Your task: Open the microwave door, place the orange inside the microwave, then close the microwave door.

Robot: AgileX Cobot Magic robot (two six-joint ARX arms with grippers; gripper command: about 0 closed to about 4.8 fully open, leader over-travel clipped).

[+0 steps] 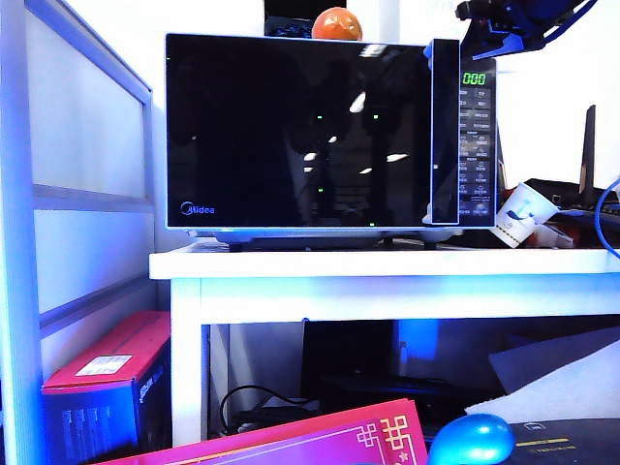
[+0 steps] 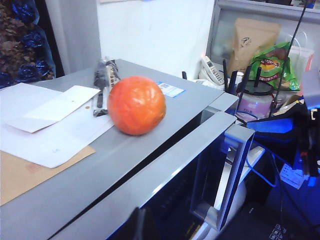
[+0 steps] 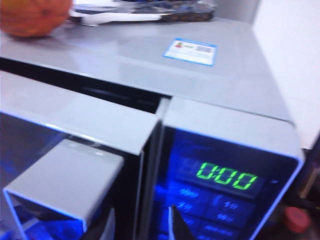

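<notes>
Orange (image 1: 336, 23) atop microwave (image 2: 150, 165), both tools nearby, their states unclear

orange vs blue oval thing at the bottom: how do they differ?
The orange is orange-red; the blue oval object is metallic blue. The orange is round, the blue object flatter and oval. The orange sits on top of the microwave; the blue object lies low in the foreground, below table level. Both are glossy.

White table (image 1: 291, 263) carries microwave (image 1: 329, 136); paper cup (image 1: 523, 213) lying beside it
</notes>
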